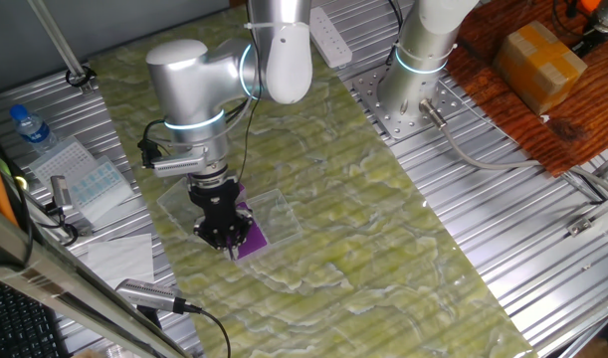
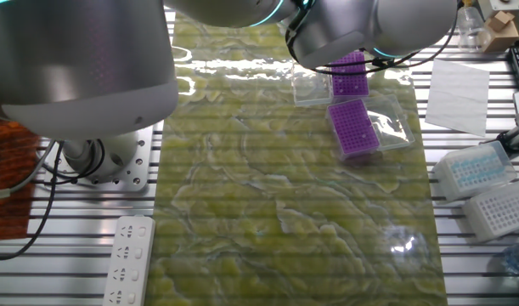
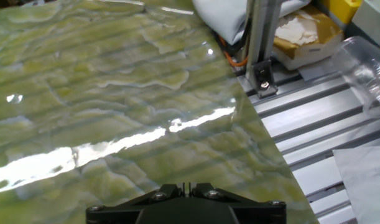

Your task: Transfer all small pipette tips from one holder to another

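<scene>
Purple holders (image 2: pixel 355 127); green-veined mat (image 2: pixel 284 221)

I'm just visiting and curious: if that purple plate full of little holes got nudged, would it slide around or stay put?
The purple plate looks like thin, stiff plastic, so it is probably light. It sits in a clear tray on the glossy green mat, so a nudge would likely make it slide rather than tip. The gripper is right over it.

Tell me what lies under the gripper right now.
Under the gripper sits a purple plate in a clear tray on the green mat. The arm hides part of it; no tips are discernible.
</scene>
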`<state>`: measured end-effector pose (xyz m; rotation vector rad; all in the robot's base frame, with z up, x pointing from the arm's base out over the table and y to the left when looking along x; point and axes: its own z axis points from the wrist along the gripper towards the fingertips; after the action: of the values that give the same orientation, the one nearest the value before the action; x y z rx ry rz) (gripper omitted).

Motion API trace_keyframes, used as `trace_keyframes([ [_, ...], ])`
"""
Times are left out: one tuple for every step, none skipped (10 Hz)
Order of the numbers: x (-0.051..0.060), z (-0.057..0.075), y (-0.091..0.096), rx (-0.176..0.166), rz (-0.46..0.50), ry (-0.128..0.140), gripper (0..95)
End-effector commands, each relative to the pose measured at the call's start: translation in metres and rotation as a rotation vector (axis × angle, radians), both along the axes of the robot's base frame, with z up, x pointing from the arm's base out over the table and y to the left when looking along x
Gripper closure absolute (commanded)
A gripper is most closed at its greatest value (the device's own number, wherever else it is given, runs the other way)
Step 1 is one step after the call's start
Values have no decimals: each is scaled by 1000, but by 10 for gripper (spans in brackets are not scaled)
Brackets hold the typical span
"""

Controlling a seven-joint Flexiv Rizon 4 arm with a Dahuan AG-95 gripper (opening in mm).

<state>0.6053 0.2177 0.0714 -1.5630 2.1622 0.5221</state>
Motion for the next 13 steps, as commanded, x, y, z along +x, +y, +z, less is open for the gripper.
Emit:
trace_keyframes([
  [-1,0,-1,-2,2,-2,950],
  [-1,-1,-2,0,7,-6,950],
  [-1,-1,-2,0,8,-6,950],
  [-1,-2,-2,-1,9,-7,950],
  [-1,-3,-3,-1,9,-7,950],
  [-1,-3,-3,2,13,-9,950],
  [-1,-3,-3,1,16,-11,950],
  [-1,-3,-3,1,18,-10,950],
  [-1,-3,-3,3,23,-11,950],
  [-1,-3,-3,5,27,-11,950],
  [-1,-3,-3,1,35,-10,950],
  [-1,-3,-3,0,41,-7,950],
  [-1,-3,-3,-1,46,-6,950],
])
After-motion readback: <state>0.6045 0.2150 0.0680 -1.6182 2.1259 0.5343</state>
